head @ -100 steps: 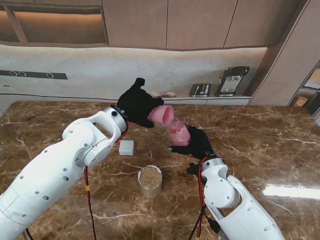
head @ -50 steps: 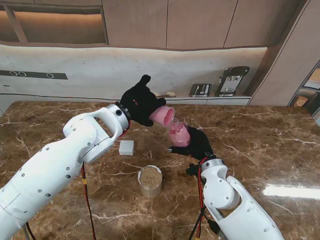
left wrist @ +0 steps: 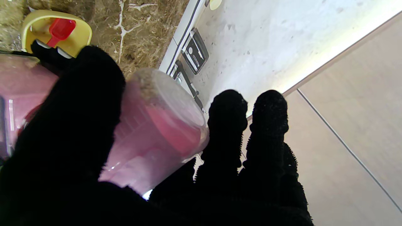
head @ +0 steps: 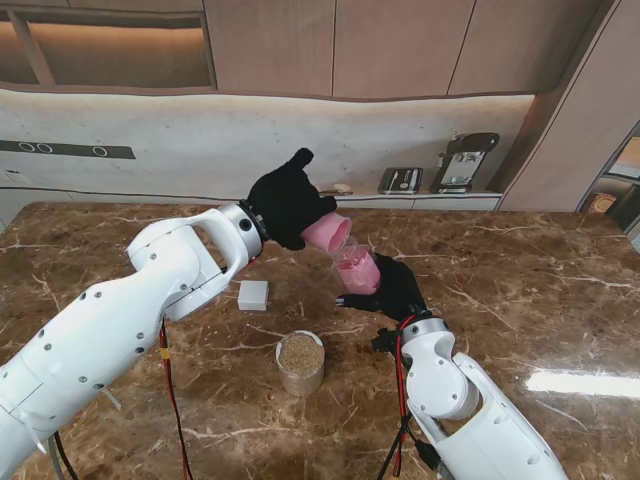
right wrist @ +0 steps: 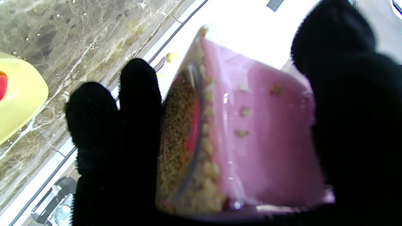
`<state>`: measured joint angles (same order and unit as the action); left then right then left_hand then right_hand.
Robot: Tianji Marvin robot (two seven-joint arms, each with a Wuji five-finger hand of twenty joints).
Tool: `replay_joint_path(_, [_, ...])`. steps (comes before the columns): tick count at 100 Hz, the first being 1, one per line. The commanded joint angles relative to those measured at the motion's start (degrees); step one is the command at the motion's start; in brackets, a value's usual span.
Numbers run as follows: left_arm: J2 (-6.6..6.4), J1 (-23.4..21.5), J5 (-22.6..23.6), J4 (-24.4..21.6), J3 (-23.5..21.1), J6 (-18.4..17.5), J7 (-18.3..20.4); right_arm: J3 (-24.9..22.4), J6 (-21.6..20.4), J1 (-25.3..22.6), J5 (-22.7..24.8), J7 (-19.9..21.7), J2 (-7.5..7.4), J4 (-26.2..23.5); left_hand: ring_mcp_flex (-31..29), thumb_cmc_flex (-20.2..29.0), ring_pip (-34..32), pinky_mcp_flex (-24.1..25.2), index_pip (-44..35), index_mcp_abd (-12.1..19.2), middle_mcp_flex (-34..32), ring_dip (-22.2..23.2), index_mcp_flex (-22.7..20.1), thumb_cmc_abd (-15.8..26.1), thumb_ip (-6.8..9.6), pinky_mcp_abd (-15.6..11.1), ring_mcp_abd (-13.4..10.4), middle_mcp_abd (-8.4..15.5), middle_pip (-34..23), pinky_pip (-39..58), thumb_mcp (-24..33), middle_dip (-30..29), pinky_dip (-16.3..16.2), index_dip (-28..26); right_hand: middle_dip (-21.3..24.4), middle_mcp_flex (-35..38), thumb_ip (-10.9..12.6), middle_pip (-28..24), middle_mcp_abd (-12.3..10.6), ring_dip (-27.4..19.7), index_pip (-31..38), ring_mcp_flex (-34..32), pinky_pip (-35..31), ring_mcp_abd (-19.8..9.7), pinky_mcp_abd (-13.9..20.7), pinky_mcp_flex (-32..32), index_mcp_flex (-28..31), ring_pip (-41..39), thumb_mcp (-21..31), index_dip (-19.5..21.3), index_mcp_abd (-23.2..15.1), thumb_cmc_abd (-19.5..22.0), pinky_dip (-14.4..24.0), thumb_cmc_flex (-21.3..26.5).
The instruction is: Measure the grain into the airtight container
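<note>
My left hand point(head: 288, 205) is shut on a pink measuring cup point(head: 327, 233), held in the air and tipped mouth-down to the right. Its rim hangs just over a second pink cup point(head: 357, 270), which my right hand point(head: 397, 288) grips upright above the table. In the right wrist view this cup point(right wrist: 257, 131) carries grain point(right wrist: 179, 135) along its wall, between my black fingers point(right wrist: 138, 103). The left wrist view shows the tipped cup point(left wrist: 157, 131) with a little grain at its base, under my thumb point(left wrist: 78, 119). A round clear jar of grain point(head: 300, 360) stands nearer to me.
A small white box point(head: 253, 294) lies on the marble table point(head: 520, 290), left of the jar. A yellow tub with a red scoop point(left wrist: 56, 31) sits on the table beyond the hands, also seen as the yellow tub point(right wrist: 19, 103). Appliances stand on the back counter point(head: 440, 195).
My left hand has risen a little and rolled further, thumb side rising, so the pink measuring cup tips more steeply. The right hand and its cup have stayed put.
</note>
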<state>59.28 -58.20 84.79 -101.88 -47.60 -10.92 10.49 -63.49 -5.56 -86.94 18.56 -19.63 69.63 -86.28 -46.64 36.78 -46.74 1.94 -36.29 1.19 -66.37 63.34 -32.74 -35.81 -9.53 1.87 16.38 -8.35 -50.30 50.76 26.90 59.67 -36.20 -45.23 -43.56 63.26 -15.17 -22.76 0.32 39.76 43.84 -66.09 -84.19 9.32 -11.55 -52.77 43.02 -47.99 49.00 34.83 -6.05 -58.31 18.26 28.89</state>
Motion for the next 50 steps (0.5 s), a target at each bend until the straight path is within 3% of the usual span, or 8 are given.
replay_joint_path(1, [-0.23, 0.07, 0.14, 0.34, 0.59, -0.53, 0.36, -0.20, 0.25, 0.05, -0.55, 0.38, 0.36, -0.42, -2.20, 5.67, -1.49, 0.61, -17.49, 17.46, -3.58, 0.91, -13.07, 7.74, -0.27, 2.56, -1.10, 9.95, -1.97, 3.03, 20.02, 1.08, -3.03, -4.75, -2.44, 7.80, -0.20, -10.44, -4.62, -0.30, 9.30, -3.93, -0.25, -6.51, 3.33, -0.24, 7.59, -2.76, 13.84, 0.43, -9.76, 19.59, 0.98, 9.74])
replay_joint_path(9, [-0.27, 0.34, 0.23, 0.52, 0.83, -0.68, 0.67, -0.20, 0.32, 0.04, -0.58, 0.30, 0.38, -0.40, -2.17, 5.62, -1.53, 0.70, -17.39, 17.58, -3.60, 1.17, -13.06, 7.77, -0.30, 2.69, -1.05, 10.01, -1.98, 3.17, 20.06, 1.17, -5.02, -5.02, -2.44, 7.78, -0.20, -10.43, -4.62, -0.31, 9.32, -3.86, -0.25, -6.51, 3.33, -0.24, 7.60, -2.73, 13.84, 0.43, -9.78, 19.61, 0.97, 9.72])
replay_joint_path(50, [-0.48, 1.89, 1.58, 0.47, 1.62, -2.53, 2.15, -0.01, 1.46, 0.19, -0.74, 0.52, 0.41, -0.40, -2.21, 5.44, -1.40, 0.99, -17.17, 18.22, -3.60, 1.24, -13.14, 7.73, -0.14, 2.83, -1.42, 10.28, -2.06, 2.02, 20.13, 1.28, -5.56, -5.47, -2.42, 7.83, -0.21, -10.46, -4.61, -0.33, 9.34, -3.84, -0.27, -6.45, 3.33, -0.24, 7.59, -2.74, 13.75, 0.36, -9.63, 19.69, 0.92, 9.71])
